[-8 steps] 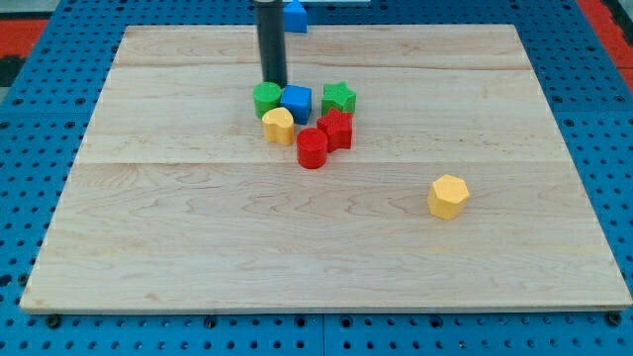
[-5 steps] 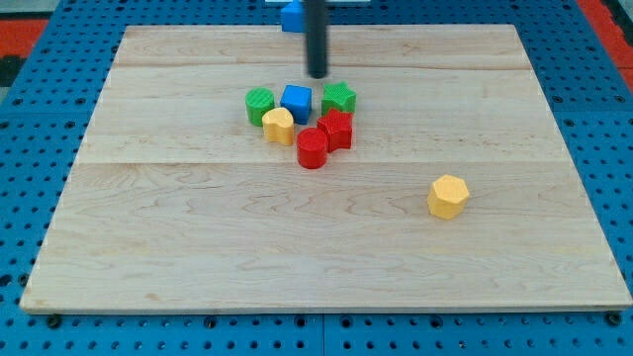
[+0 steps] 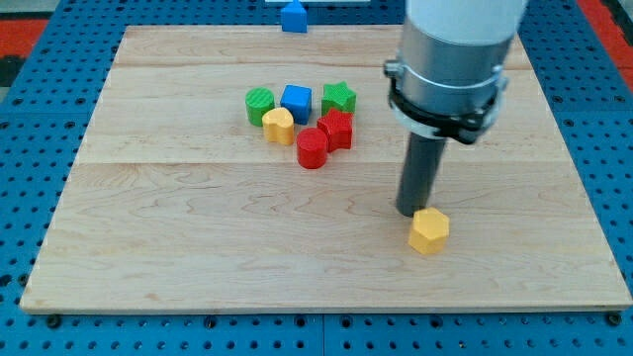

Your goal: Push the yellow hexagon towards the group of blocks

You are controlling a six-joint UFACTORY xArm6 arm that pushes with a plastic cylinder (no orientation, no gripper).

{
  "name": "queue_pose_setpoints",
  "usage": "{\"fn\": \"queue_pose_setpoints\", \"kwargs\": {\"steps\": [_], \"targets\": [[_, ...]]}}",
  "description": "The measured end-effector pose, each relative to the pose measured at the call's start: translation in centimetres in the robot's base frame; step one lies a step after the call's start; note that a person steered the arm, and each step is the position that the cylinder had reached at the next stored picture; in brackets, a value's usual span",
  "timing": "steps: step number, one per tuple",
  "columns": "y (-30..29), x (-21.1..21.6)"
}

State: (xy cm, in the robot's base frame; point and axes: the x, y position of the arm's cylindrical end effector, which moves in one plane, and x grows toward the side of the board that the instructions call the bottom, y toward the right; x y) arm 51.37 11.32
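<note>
Open board [image 3: 198, 247] left of yellow hexagon [image 3: 429, 231] — cluster beyond

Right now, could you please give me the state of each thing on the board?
my tip: down at the yellow hexagon's upper-left edge
yellow hexagon: apart from the group
group of blocks: clustered, touching
blue block: alone at the view's top edge
</note>
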Motion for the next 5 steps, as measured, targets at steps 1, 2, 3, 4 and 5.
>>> {"fn": "queue_pose_setpoints", "kwargs": {"steps": [1,2,3,4,5], "targets": [[4.0,2.1],[-0.5,5.3],[-8.8,5.7],[-12.2,6.9],[-12.7,10.2]]}}
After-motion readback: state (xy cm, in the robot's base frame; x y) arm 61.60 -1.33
